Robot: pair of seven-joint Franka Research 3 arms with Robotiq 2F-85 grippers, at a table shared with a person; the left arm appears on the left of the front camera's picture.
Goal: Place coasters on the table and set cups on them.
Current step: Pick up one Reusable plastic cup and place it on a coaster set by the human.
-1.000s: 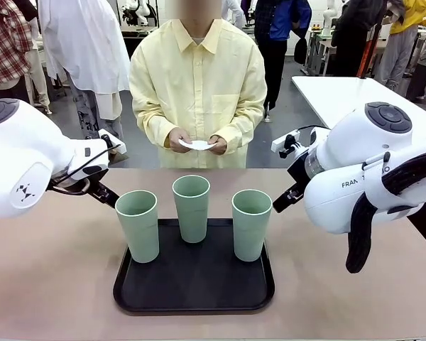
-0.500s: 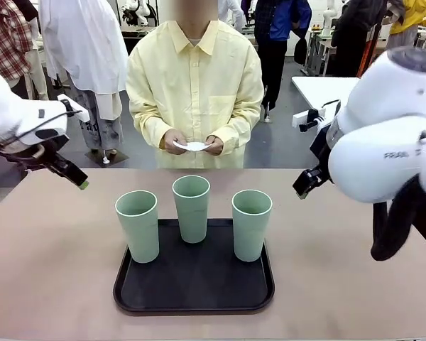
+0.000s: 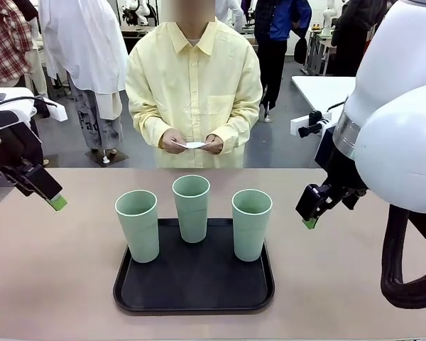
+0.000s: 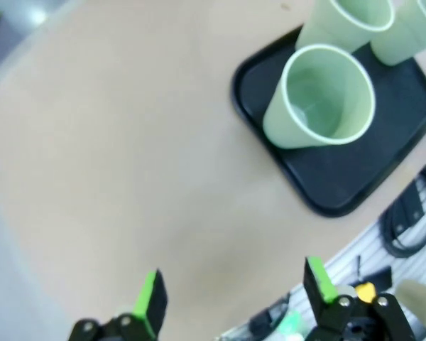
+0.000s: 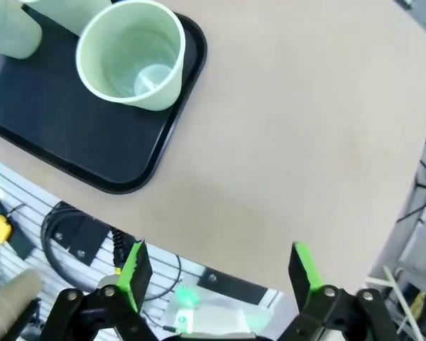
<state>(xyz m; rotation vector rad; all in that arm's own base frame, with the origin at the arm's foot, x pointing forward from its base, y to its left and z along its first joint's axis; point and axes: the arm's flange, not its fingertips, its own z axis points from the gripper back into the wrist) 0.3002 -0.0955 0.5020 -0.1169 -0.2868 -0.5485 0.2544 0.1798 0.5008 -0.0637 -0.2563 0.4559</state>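
Three mint-green cups stand upright on a black tray (image 3: 194,288): the left cup (image 3: 137,226), the middle cup (image 3: 191,208) and the right cup (image 3: 251,224). A person at the far side holds the white coasters (image 3: 196,145) in both hands at waist height. My left gripper (image 3: 53,200) hangs over the table (image 3: 57,270) well left of the tray. The left wrist view shows the left gripper (image 4: 234,291) open and empty, with the left cup (image 4: 319,99) ahead. My right gripper (image 3: 311,219) hangs right of the right cup. In its own view the right gripper (image 5: 219,270) is open and empty, the right cup (image 5: 131,57) ahead.
Bare beige tabletop (image 5: 284,128) lies on both sides of the tray (image 4: 355,177). A glossy white table (image 3: 326,92) stands behind at the right. Cables and a rail lie below the table's near edge (image 5: 78,234). Other people stand far behind.
Both arms have swung outward from the tray. The left gripper has left the left cup's side and moved far left. The right arm has risen, its gripper now pointing down.
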